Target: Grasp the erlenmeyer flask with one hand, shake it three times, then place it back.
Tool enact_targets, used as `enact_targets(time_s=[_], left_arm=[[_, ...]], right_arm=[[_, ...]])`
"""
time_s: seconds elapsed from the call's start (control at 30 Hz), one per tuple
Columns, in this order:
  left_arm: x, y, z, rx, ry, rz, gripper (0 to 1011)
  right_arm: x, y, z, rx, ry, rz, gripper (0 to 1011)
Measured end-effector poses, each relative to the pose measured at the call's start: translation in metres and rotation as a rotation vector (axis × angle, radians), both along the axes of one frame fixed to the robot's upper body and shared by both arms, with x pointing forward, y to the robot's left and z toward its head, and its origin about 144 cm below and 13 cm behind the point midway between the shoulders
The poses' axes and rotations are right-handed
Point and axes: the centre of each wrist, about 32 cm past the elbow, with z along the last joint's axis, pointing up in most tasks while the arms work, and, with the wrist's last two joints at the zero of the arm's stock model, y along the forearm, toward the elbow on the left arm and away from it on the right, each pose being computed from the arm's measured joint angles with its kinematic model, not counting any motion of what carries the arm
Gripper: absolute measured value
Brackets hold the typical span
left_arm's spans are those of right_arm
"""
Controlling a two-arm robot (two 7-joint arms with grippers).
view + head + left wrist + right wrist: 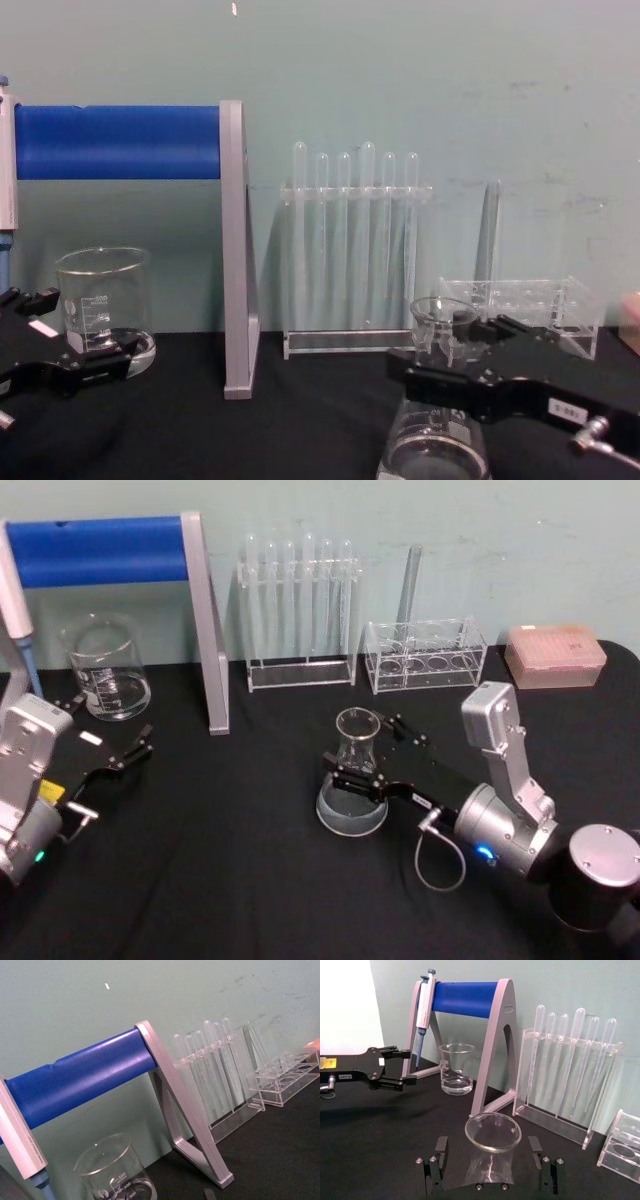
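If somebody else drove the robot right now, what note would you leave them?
Right pincer: open, straddling the erlenmeyer flask at its neck, not gripping.
Left pincer: open, parked by the beaker.
The flask stands upright on the table.
Done: unclear; can't tell whether it was shaken.
Left, if not: grip, shake three times, put back.

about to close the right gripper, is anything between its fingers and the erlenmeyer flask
Nothing visible. The right gripper has its open fingers on either side of the erlenmeyer flask at the neck, with bare gaps on both sides. The beaker and the left gripper sit off to the left.
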Motion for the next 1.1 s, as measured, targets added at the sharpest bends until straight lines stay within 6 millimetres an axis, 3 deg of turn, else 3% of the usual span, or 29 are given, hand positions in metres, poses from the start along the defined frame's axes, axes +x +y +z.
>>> enact_targets(time_s=[0.83, 1.1], left_arm=[[0.0000, 0.0000, 0.0000, 0.000, 0.000, 0.000, 1001], [0.0000, 0.0000, 0.0000, 0.000, 0.000, 0.000, 1001]], right_arm=[[0.0057, 0.0060, -0.0006, 0.008, 0.005, -0.014, 996], [0.0056, 0.0059, -0.0006, 0.008, 0.004, -0.014, 817]])
